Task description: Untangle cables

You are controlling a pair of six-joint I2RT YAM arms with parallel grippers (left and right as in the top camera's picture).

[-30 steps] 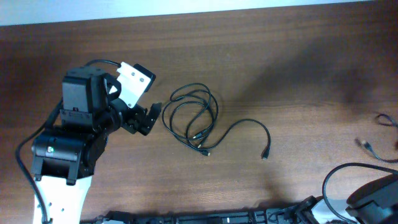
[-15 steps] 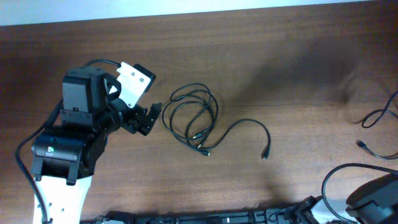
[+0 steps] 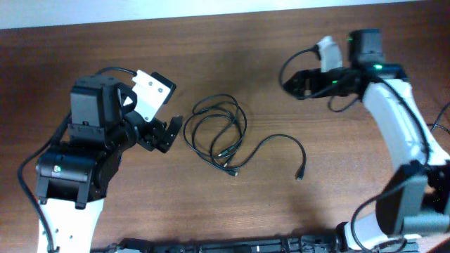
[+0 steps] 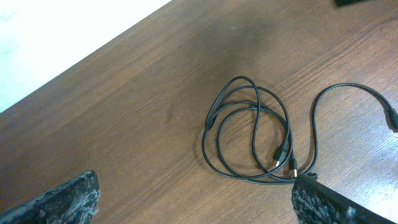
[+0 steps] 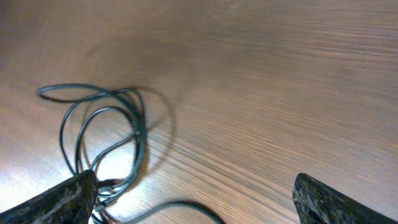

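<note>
Cables [image 3: 216, 133] coiled mid-table [image 3: 281, 197], just right of left tool [image 3: 172, 135]; right tool [image 3: 292, 84] hovers farther right. Both tools spread wide, empty. Risk: pinching several overlapped loops together drags the coil and tightens the tangle.

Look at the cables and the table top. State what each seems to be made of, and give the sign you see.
The cables: probably plastic or rubber sheathing, matte black, since they lie in loose, soft loops. The table: wood or wood-look laminate, brown with a satin finish. It shows grain streaks, and a soft glare in the right wrist view.
</note>
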